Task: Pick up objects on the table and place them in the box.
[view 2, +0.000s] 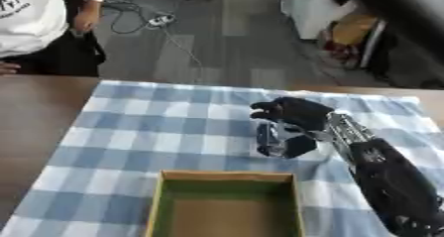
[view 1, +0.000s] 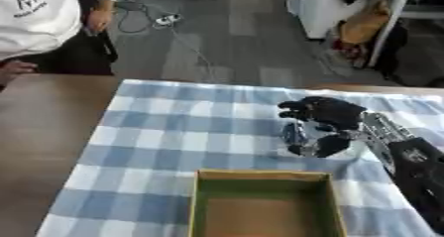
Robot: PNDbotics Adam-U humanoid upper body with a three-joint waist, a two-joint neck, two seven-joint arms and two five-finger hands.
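The right hand (view 1: 322,124) is open at a clear object (view 1: 297,133) just beyond the box (view 1: 260,176), above the cloth (view 1: 173,132). It looks slick; it may slip and miss the box.

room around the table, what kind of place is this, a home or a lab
Probably a lab or workshop, not a home: a power strip with cables lies on the grey floor, a white shelf unit stands behind, and the checked cloth and box look like a test setup.

Clear shiny object (view 1: 299,134) at right hand (view 1: 325,117), open green-walled box (view 1: 197,201) nearby
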